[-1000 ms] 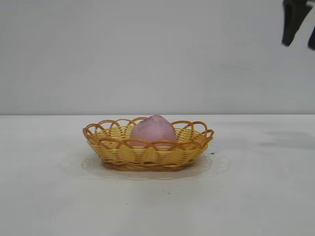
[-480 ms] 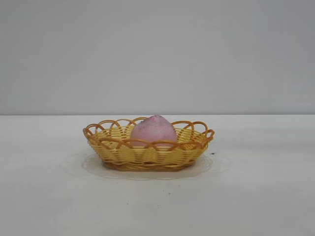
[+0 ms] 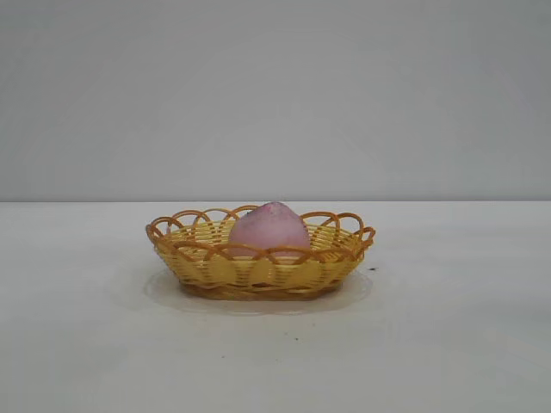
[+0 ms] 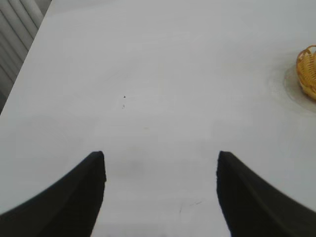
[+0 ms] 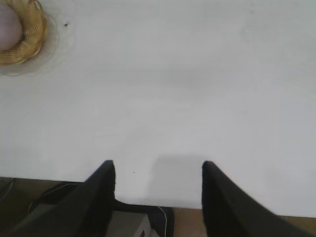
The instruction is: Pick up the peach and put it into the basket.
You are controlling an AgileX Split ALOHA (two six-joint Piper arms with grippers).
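The dusty-pink peach (image 3: 269, 227) lies inside the yellow wicker basket (image 3: 207, 262) in the middle of the white table. Both also show in the right wrist view, the peach (image 5: 9, 27) in the basket (image 5: 33, 34) far off at a corner. The left wrist view shows only a part of the basket's rim (image 4: 307, 69). My left gripper (image 4: 160, 163) is open and empty above bare table, far from the basket. My right gripper (image 5: 158, 170) is open and empty above the table's edge. Neither gripper shows in the exterior view.
The white table (image 3: 448, 344) runs to a plain grey wall. In the right wrist view the table's edge (image 5: 59, 178) has dark equipment and a cable (image 5: 163, 217) below it. A slatted surface (image 4: 15, 24) lies beyond the table's side in the left wrist view.
A second ago the right gripper hung at the top right of the exterior view; it has since left that view. The peach and basket have not moved.
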